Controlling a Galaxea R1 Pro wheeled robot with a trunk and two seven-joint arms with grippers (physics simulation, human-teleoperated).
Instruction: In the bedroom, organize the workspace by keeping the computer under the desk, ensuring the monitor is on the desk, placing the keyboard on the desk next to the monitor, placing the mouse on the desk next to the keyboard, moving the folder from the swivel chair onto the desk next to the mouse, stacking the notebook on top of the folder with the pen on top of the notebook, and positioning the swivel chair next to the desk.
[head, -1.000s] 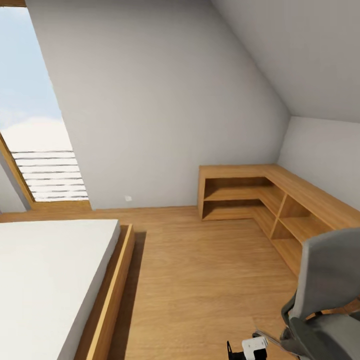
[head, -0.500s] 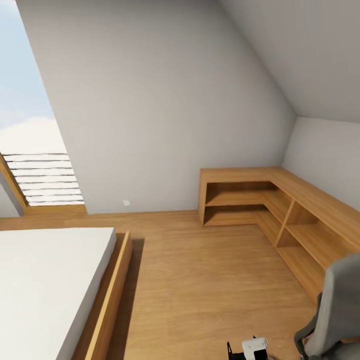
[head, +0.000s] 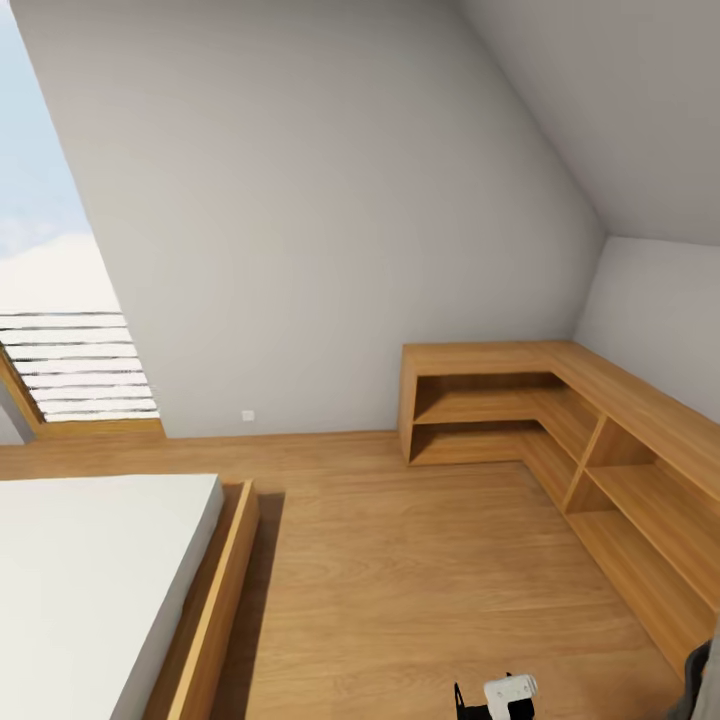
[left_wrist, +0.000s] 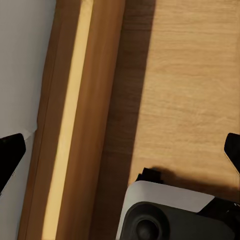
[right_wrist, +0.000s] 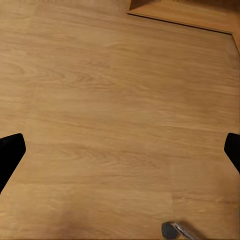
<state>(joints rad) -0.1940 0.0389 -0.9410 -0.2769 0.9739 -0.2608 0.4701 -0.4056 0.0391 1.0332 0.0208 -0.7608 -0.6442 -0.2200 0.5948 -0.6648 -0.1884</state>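
"Swivel chair (head: 706, 678), where was it?" asked Ines.

"At the far right of the floor (head: 420, 580), just past the near end of the oak shelf unit (head: 560, 420)," said Tomas. "The head view caught a grey sliver of upholstery with a dark frame edge. In the right wrist view a chrome piece (right_wrist: 173, 230) lay low over the planks; I took it for part of the chair's star base, though I couldn't be sure."

"And going from the left?"

"First the floor-length window in the upright wall, then the bed (head: 90, 580) with its white mattress in an oak frame against the floor's left edge, then bare planks, then the L-shaped shelves in the far right corner."

"What were the arms doing?"

"Both hung low, pointing down. The left gripper (left_wrist: 121, 152) had its black fingers spread wide apart, nothing between them, over the bed frame's side rail and the floor beside it. The right gripper (right_wrist: 120, 150) was likewise spread and empty over open floor."

"Why held so?"

"My guess was travel. The robot seemed to be driving forward across the bedroom, so the arms were kept tucked and unloaded. Nothing was within reach to take, and the chair was too near the edge for a sensible approach."
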